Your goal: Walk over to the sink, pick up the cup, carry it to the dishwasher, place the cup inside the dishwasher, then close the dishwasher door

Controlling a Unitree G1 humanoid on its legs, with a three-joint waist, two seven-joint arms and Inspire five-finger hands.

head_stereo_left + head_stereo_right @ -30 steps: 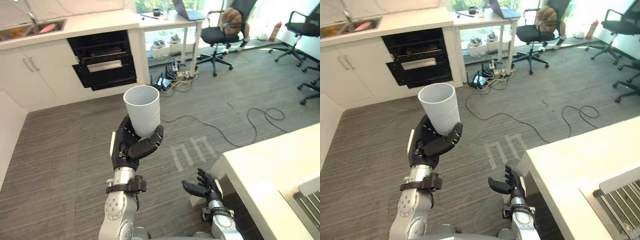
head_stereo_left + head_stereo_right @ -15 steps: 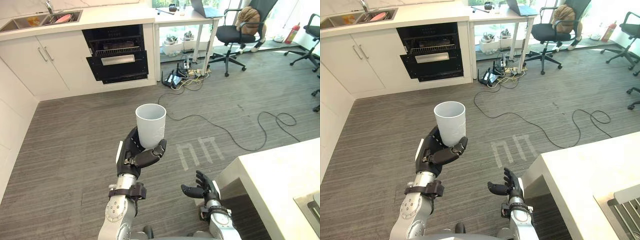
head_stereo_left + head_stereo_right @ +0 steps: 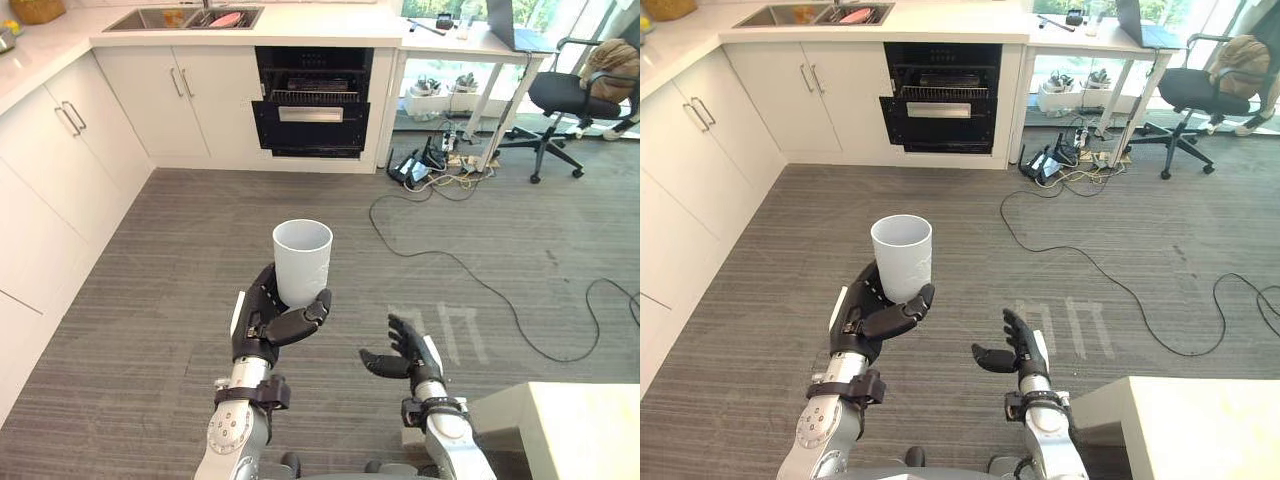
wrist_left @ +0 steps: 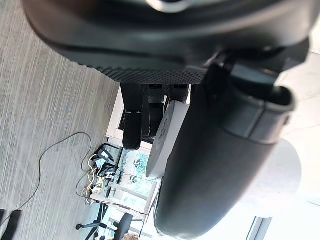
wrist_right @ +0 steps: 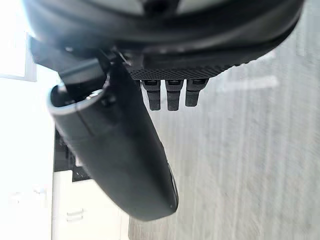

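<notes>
I see grey plank floor (image 3: 150, 300) lying open between me and the white bench (image 3: 320, 25) along the far wall. Under that bench the black dishwasher (image 3: 312, 110) stands with its door tilted partly open. A white cup (image 3: 302, 260) sits upright in my left hand (image 3: 262, 320), fingers (image 3: 297, 321) wrapped round its lower half. My right hand (image 3: 405, 355) hangs empty just beside it, fingers loosely spread.

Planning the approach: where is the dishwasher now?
In the left eye view, the black built-in dishwasher is ahead at top centre, under the white counter, right of the steel sink.
</notes>
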